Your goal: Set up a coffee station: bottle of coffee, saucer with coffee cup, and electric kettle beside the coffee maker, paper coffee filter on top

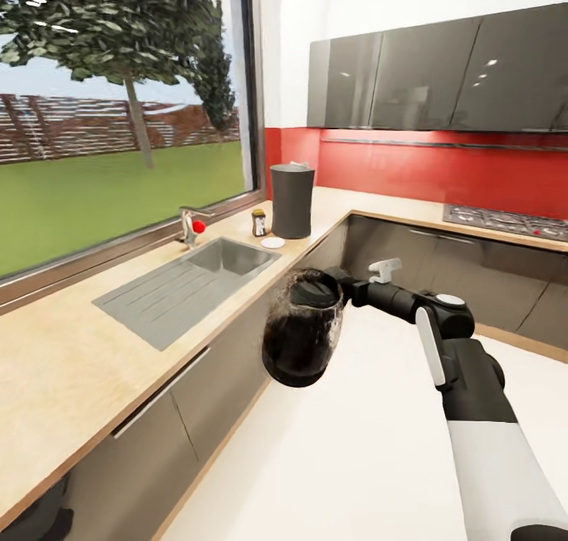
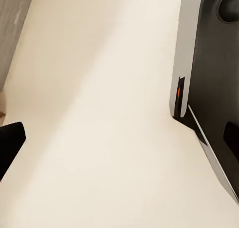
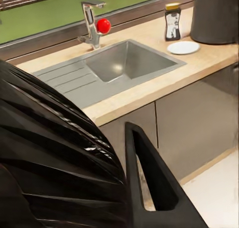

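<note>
My right gripper (image 1: 345,283) is shut on the electric kettle (image 1: 303,334), a smoky glass kettle hanging in the air over the floor, just off the kitchen countertop (image 1: 71,367). Its dark ribbed body (image 3: 50,163) is close in the right wrist view. At the counter's corner stands the coffee maker (image 1: 292,200), with a small pale piece on top that looks like the paper coffee filter (image 1: 298,164). Beside the machine stand the bottle of coffee (image 1: 259,222) and the white saucer (image 1: 273,243). The coffee cup and kitchen shelf are out of view. One dark fingertip (image 2: 7,143) of my left gripper shows over the floor.
A steel sink (image 1: 189,281) with a faucet (image 1: 189,227) sits in the counter under the window. A hob (image 1: 505,221) lies in the right counter run below dark wall cabinets (image 1: 442,72). My base (image 2: 209,88) stands on the white floor (image 1: 355,462).
</note>
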You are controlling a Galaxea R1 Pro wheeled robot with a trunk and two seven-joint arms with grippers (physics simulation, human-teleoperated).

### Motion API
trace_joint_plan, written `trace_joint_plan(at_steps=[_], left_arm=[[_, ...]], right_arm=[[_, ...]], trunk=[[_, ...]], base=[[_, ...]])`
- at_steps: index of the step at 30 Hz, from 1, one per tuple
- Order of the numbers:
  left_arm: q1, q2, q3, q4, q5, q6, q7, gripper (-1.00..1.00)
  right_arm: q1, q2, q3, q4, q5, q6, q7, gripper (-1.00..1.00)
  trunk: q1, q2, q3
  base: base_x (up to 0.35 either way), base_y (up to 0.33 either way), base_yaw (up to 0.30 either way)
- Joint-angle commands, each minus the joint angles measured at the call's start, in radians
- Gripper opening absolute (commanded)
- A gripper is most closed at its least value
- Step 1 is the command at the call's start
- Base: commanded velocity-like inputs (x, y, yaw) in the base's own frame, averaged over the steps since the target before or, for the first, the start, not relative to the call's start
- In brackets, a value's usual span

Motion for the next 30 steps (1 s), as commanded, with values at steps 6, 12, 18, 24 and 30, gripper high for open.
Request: trace_joint_plan(at_steps=[6, 12, 18, 24, 30], left_arm=[[-0.002, 0.000, -0.008, 0.003, 0.010, -0.005, -0.004, 1.00], [-0.002, 0.000, -0.008, 0.003, 0.010, -0.005, -0.004, 1.00], [-0.002, 0.000, -0.008, 0.003, 0.010, -0.005, -0.004, 1.00], [-0.002, 0.000, -0.006, 0.003, 0.011, -0.005, -0.003, 1.00], [-0.002, 0.000, -0.005, 0.003, 0.013, -0.005, -0.003, 1.00]], right_arm=[[-0.001, 0.000, -0.026, -0.001, -0.008, 0.009, -0.069, -1.00], [-0.001, 0.001, -0.027, -0.001, -0.009, 0.009, -0.079, -1.00], [-0.001, 0.002, -0.028, -0.001, -0.009, 0.009, -0.080, -1.00], [-0.001, 0.002, -0.027, -0.001, -0.009, 0.009, -0.080, -1.00], [-0.001, 0.001, -0.028, 0.004, -0.008, 0.008, -0.079, -1.00]], trunk=[[0.001, -0.002, -0.002], [0.001, -0.002, -0.002], [0.001, -0.002, -0.002], [0.001, -0.002, -0.002], [0.001, -0.002, -0.002]], base=[[0.166, -0.051, -0.300], [0.263, -0.156, -0.263], [0.268, -0.167, -0.052], [0.261, -0.171, -0.004], [0.267, -0.160, 0.000]])
